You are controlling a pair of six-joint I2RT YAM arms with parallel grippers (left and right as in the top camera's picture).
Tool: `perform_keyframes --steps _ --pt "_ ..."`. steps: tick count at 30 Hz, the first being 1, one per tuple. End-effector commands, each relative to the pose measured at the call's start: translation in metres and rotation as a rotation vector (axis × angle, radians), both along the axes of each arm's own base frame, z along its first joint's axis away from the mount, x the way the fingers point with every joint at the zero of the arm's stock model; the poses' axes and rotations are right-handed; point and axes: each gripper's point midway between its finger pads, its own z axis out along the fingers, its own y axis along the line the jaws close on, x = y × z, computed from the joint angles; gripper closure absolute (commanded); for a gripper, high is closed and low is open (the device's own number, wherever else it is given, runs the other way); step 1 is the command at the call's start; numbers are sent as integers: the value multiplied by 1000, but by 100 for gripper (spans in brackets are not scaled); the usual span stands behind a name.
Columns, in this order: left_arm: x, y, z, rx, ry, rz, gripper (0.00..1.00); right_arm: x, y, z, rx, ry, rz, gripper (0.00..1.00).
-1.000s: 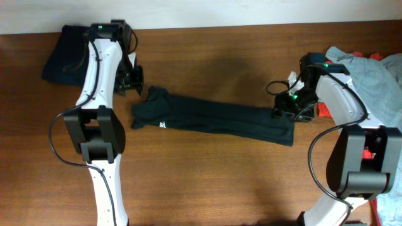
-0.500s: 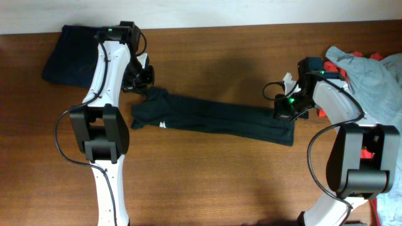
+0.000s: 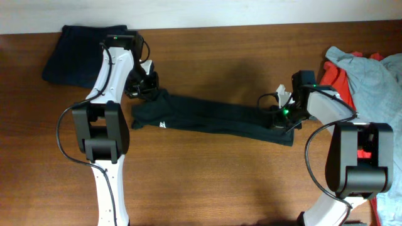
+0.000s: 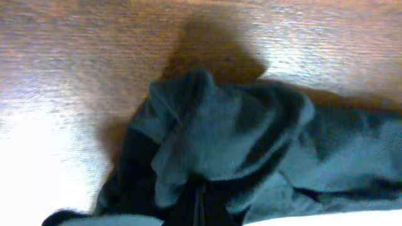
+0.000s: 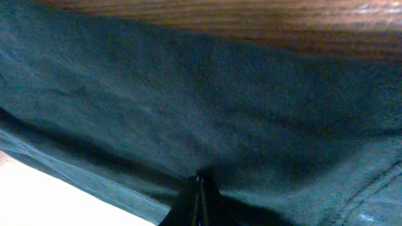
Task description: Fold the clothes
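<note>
A white mark (image 3: 162, 125) on the black T-shirt (image 3: 213, 119) is unreadable.

Overhead camera: straight down, far, part of the brown wooden table (image 3: 207, 182). My wrist cameras: pressed close (both glimpse wood too), sharing with overhead long black cloth T-shirt (image 3: 213, 119).

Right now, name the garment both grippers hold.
The black T-shirt, stretched across mid-table; the navy one lies far left, the red one and grey-blue one heaped at right.

The black T-shirt (image 4: 239, 138) is rendered blurred in both wrist views; the table (image 4: 38, 150) is bleached by glare.
</note>
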Motion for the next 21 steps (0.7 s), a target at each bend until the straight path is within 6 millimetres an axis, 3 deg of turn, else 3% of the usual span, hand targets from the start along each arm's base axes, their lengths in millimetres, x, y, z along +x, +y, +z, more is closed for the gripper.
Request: perform_keyframes --steps 1,6,10,14,17,20,21 --pt "-7 4 -15 28 14 -11 100 -6 -1 -8 -22 13 15 96" --pt "-11 17 -37 101 17 -16 100 -15 -10 -17 -76 42 13 96" --pt "-5 30 -35 175 -10 -21 100 -27 -12 -24 -94 75 10 96" --pt "13 27 -12 166 -73 -17 100 -30 -16 -27 -114 82 10 96" --pt "30 22 24 159 -152 -17 97 -29 -16 -27 -114 81 9 96" --pt "38 16 52 154 -202 -25 70 -29 -16 -27 -114 81 9 96" --pt "40 13 59 152 -218 -38 66 -29 -16 -27 -114 82 9 96"
